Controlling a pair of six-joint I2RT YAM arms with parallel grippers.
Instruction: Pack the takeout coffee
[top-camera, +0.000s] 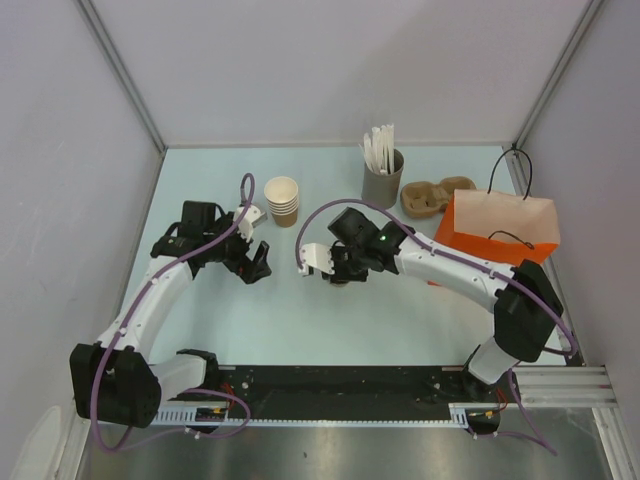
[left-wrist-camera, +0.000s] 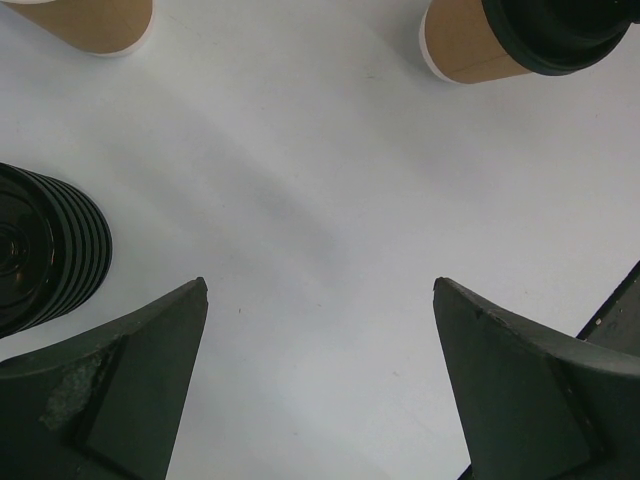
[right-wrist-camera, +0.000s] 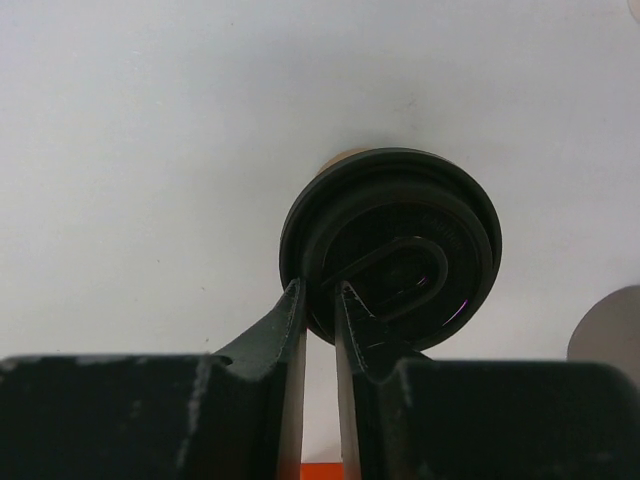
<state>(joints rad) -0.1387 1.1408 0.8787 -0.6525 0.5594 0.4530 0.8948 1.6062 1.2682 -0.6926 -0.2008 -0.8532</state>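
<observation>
The takeout coffee (right-wrist-camera: 400, 235), a tan paper cup under a round black lid, stands on the table near its middle. My right gripper (right-wrist-camera: 319, 287) is shut on the near rim of its lid, one finger outside the rim and one on top. In the top view the right gripper (top-camera: 335, 268) covers most of the cup. The left wrist view shows the takeout coffee (left-wrist-camera: 470, 45) at the upper right. My left gripper (left-wrist-camera: 320, 290) hangs open over bare table with nothing between its fingers, left of the cup, and shows as the left gripper (top-camera: 255, 263) from above.
A stack of black lids (left-wrist-camera: 45, 255) sits just left of the left fingers. A stack of lidless tan cups (top-camera: 283, 200) stands behind them. At the back are a holder of stirrers (top-camera: 383, 175) and a pulp cup carrier (top-camera: 435, 195). The orange paper bag (top-camera: 500, 230) stands open at the right.
</observation>
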